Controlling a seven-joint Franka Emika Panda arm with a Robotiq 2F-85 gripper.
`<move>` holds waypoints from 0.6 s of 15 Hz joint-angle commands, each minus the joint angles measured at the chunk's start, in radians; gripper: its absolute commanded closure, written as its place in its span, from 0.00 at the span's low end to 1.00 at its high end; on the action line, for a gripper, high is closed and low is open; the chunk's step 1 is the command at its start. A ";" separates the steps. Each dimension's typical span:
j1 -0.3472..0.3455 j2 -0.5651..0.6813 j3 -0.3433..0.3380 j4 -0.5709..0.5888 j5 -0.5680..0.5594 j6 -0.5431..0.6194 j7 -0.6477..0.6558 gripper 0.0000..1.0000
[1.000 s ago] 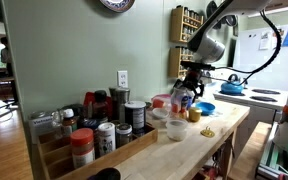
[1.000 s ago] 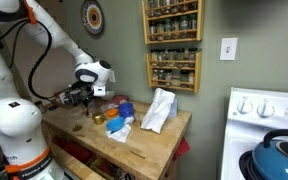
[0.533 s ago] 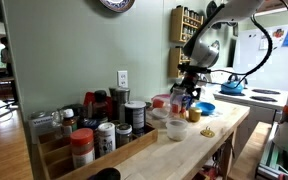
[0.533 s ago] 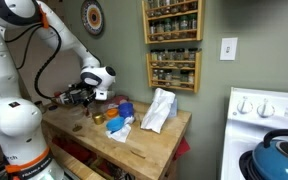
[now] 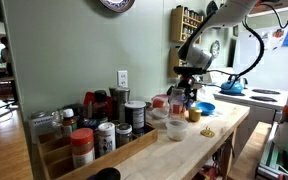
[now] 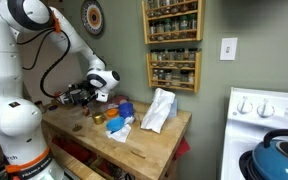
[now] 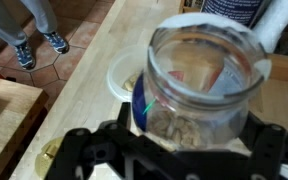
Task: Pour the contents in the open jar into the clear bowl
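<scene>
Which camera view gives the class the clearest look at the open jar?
The wrist view: the open jar fills the frame, its mouth and grainy contents visible, in front of the end effector. In both exterior views it is only a tiny, indistinct shape.

Glossy clear jar [image 7: 199,85], wooden countertop [image 7: 89,85]

Home kitchen — wall spice rack [image 6: 172,65], white stove [image 6: 259,105].

Exteriors opposed, wrist over open jar [image 7: 196,85]
</scene>
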 commanded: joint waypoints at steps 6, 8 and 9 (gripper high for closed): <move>0.007 0.066 -0.037 0.067 0.007 -0.130 0.001 0.38; 0.013 0.035 -0.040 0.067 -0.027 -0.151 0.024 0.39; 0.019 0.010 -0.038 0.064 -0.049 -0.158 0.044 0.39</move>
